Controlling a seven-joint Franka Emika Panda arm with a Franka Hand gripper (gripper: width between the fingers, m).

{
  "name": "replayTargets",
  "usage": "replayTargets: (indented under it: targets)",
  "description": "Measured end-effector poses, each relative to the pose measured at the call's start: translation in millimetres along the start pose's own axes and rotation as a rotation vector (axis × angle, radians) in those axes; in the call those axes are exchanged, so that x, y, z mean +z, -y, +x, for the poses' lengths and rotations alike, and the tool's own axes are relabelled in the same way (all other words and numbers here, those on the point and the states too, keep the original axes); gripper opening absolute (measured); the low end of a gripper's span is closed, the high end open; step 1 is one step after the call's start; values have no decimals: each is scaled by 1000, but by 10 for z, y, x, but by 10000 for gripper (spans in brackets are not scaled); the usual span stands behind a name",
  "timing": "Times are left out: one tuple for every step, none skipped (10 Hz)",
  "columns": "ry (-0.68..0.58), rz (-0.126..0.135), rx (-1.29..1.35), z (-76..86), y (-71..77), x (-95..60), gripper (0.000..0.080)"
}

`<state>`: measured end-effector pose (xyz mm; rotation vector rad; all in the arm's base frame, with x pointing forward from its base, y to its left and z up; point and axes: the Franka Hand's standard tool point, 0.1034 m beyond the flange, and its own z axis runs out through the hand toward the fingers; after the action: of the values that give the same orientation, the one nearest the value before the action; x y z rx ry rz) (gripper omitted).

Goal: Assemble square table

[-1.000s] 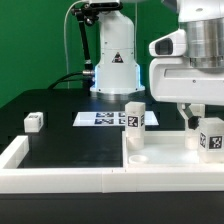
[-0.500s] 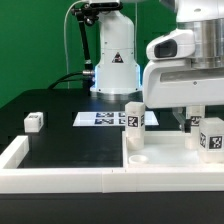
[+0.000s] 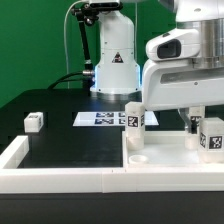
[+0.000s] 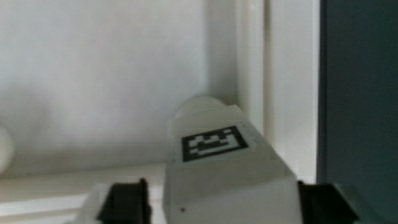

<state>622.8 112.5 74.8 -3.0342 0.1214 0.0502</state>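
Note:
The white square slab lies flat at the exterior view's right. One white tagged leg stands upright at its far left corner. Another tagged leg stands near the slab's right side, and my gripper hangs over it. In the wrist view this leg rises between my two dark fingers, with a narrow gap showing on one side. The gripper is open around the leg. A third small leg lies on the black surface at the left. The slab also shows in the wrist view.
The marker board lies at the back of the black surface, in front of the white robot base. A long white rail borders the front and left of the surface.
My arm has shifted a little toward the exterior view's left over the right leg. The legs and the slab have not moved.

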Motion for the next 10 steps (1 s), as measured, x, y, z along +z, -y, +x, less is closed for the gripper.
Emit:
replayTargets:
  targets:
    - [0, -1, 7, 1, -3, -2, 332]
    - [0, -3, 22, 1, -3, -2, 291]
    - [-1, -3, 21, 1, -4, -2, 291]
    - [-2, -2, 95, 2, 1, -2, 291]
    - [-3, -3, 207, 3, 4, -2, 291]
    - [-5, -5, 299, 2, -16, 2, 291]
    - [-6, -10, 376, 4, -40, 0, 291]
    - [-5, -17, 452, 4, -79, -4, 291]
    - [-2, -20, 495, 3, -108, -8, 298]
    - [-4, -34, 552, 2, -153, -14, 298]
